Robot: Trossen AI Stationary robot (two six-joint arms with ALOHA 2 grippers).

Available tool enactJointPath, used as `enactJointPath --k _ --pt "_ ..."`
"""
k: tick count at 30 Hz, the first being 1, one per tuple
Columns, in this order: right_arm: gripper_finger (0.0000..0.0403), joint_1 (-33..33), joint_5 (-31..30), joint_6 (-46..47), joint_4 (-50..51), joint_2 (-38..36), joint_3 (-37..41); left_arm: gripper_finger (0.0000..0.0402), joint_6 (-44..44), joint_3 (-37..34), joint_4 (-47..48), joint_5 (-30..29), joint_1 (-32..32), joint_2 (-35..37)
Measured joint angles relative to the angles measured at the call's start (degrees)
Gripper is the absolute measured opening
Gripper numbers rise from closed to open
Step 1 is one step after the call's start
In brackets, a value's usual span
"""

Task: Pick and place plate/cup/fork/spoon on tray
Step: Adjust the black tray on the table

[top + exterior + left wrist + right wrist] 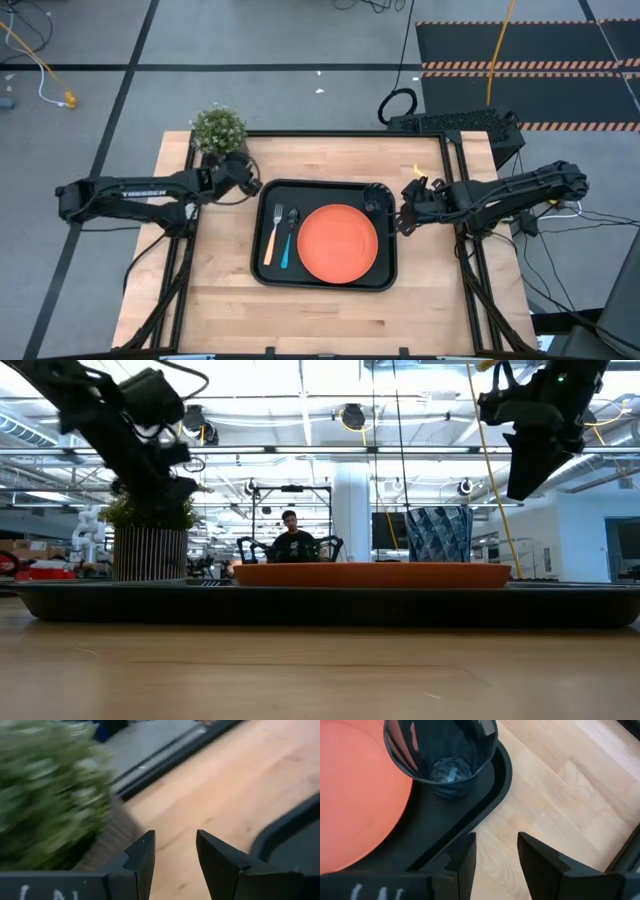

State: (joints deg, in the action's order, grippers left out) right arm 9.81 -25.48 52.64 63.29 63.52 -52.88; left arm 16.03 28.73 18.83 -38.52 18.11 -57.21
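Observation:
The black tray (325, 278) lies at the table's middle. On it rest the orange plate (338, 242), the orange-handled fork (271, 240), the blue-handled spoon (287, 243) and the dark cup (376, 203), which stands upright in the tray's far right corner (442, 760). My right gripper (404, 215) is open and empty just right of the tray's right rim, near the cup. My left gripper (252, 186) is open and empty beside the tray's far left corner, next to the plant pot.
A grey pot with a green plant (218, 133) stands at the table's far left, close to my left gripper. Bare wood lies left, right and near of the tray. A person (292, 536) sits in the room behind the table.

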Motion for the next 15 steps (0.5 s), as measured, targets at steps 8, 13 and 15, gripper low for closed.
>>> enactJointPath --k 8,13,15 --pt "0.0134 0.0 -1.64 -1.83 2.33 -1.88 0.0 0.0147 -9.78 1.68 -11.65 22.23 10.89 -12.28" --pt "0.0134 0.0 -1.77 -2.38 2.79 -3.22 0.0 0.0147 -11.5 5.2 -11.73 28.4 15.13 -19.08" --pt "0.0134 0.0 -1.77 -2.8 2.79 -3.59 0.0 0.0147 -15.57 6.84 -11.76 28.48 15.73 -20.74"
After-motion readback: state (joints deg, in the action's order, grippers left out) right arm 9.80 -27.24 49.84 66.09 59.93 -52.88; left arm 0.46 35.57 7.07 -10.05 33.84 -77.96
